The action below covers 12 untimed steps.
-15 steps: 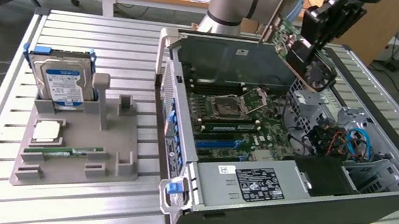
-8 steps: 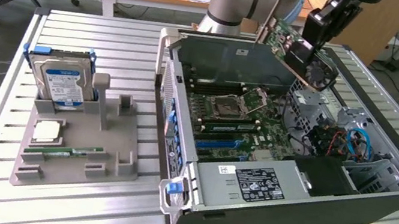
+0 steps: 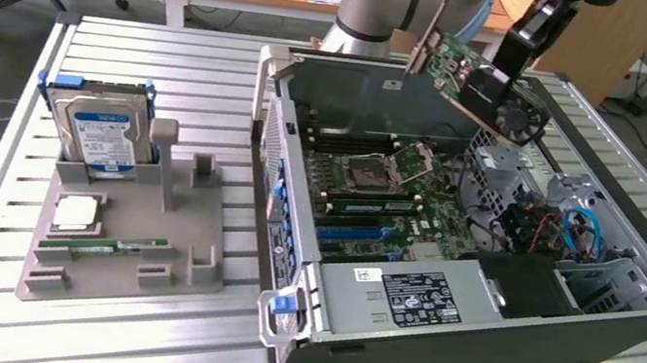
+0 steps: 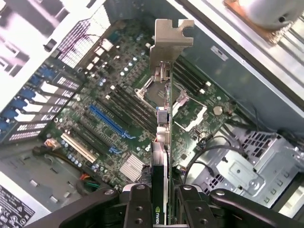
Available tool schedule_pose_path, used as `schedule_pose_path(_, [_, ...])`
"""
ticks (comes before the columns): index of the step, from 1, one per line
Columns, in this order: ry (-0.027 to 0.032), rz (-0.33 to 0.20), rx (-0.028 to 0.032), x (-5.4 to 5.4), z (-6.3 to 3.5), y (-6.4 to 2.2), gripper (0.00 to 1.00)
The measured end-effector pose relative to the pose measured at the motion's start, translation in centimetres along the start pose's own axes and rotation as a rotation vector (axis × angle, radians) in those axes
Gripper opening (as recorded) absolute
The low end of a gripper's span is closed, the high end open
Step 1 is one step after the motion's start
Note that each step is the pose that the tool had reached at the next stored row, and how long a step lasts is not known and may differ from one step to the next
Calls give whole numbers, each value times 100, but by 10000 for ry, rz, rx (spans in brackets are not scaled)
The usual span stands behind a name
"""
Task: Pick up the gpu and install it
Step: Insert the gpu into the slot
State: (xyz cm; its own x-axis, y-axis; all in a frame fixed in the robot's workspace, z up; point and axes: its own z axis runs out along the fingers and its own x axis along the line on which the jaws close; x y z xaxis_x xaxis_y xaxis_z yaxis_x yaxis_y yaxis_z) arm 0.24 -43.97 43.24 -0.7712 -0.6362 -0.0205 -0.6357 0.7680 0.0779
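GPU [image 3: 467,72] is held in the air above the open computer case [image 3: 492,353], over the case's rear part and clear of every part inside it. In the exterior view it is seen tilted, with its silver end bracket [image 3: 422,52] toward the case's back wall and its black fan face turned sideways toward the camera. The gripper [image 3: 509,73] is clamped on the card's upper edge. In the wrist view the card [image 4: 161,142] is seen edge-on, pinched between the two black fingers [image 4: 138,204], which are drawn in to a narrow gap filled by the card's thickness, with the bracket [image 4: 173,33] at the far end.

Inside the case, the motherboard [image 3: 374,195] is seen lying below the card, with a blue expansion slot [image 4: 111,121] and the processor socket [image 4: 154,92] on it. A power supply [image 3: 409,300] is set at the case's rear corner.

Beside the case, toward the exterior view's left, a gray holder [image 3: 192,219] is placed on the slatted metal table [image 3: 139,338]. In it a hard drive [image 3: 101,135] is stood upright, and a processor chip [image 3: 77,214] and a green RAM stick [image 3: 102,246] are laid flat.
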Motion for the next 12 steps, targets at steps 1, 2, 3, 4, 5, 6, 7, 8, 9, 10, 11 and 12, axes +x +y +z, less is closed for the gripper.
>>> schedule_pose_path(1, [14, -179, -4, 0, 0, 0, 26])
schedule_pose_path(2, [28, -359, -7, 0, 1, 0, 26])
schedule_pose_path(3, [43, -553, -12, 0, 1, 0, 26])
schedule_pose_path(4, [57, -734, -15, 0, 2, 0, 26])
schedule_pose_path(5, [71, -913, -19, 0, 2, 0, 26])
schedule_pose_path(6, [86, -1093, -23, 0, 2, 0, 26])
schedule_pose_path(7, [99, -1270, -26, 0, 3, 0, 26])
schedule_pose_path(8, [113, -1442, -30, 0, 3, 0, 26])
schedule_pose_path(9, [126, -1615, -33, 0, 3, 0, 26])
schedule_pose_path(10, [138, -1744, -35, 0, 3, 0, 26])
schedule_pose_path(11, [140, -1787, -36, 0, 3, 0, 26])
schedule_pose_path(12, [141, -1794, -36, 0, 3, 0, 26])
